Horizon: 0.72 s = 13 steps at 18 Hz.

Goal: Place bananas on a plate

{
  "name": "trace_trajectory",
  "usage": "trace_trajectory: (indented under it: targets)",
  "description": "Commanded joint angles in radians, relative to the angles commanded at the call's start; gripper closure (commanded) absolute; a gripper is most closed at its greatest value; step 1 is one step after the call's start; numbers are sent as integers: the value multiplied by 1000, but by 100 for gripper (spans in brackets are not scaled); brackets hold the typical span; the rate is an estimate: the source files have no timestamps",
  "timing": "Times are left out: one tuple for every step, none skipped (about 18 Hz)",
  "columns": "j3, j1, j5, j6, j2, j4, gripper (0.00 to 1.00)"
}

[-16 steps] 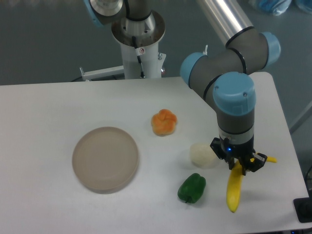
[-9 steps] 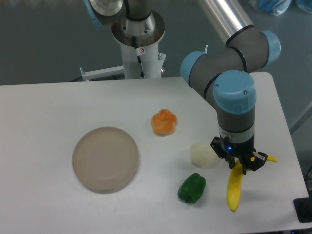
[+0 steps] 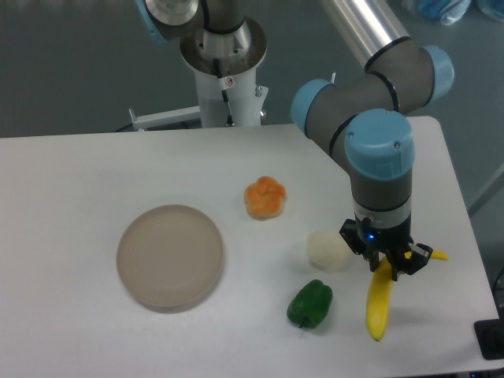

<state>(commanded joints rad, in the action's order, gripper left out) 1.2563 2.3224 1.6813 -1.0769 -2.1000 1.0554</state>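
— Looking at the lower right of the frame: the gripper (image 3: 385, 266) points straight down over the middle of the banana (image 3: 379, 305). See it?

— Yes. Its fingers sit on either side of that middle, pinching the banana; the yellow body hangs below toward the table edge, tip near the bottom of the frame. Whether the tip touches the table (image 3: 94, 173) I cannot tell.

— Plate?

— Left of centre — the tan plate (image 3: 170, 255) lies flat, well apart from the banana, nothing on it.

— Between them?

— A green pepper (image 3: 310, 304) low in the frame, just left of the banana. A pale white lump (image 3: 328, 250) above the pepper, close beside the gripper. An orange piece (image 3: 265, 197) near the middle, upper right of the plate.

— Arm?

— Grey with blue caps, coming down from the upper right.
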Motion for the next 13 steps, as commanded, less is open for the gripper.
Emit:
trace_trajectory:
  targets:
    - [0,0,2,6,2,0,68]
    - [0,-3,2,11,2,2,68]
    - [3,-6,2,34,3,5,68]
    - [11,-9,2,76,9,5,68]
    - [18,-14,2,115,18,5,68]
    - [28,-23,2,147,26,6,68]
    - [43,-38,2,179,38,8,68]
    - [66,-49,2,216,54,8,68]
    - [90,-52,2,245,70,8,68]
    - [118,-57,2,262,87,9,68]
    - [147,-69,2,275,103,8,68]
    - [172,-74,0,282,118,9,68]
    - [196,-78,0,304,139,9,68]
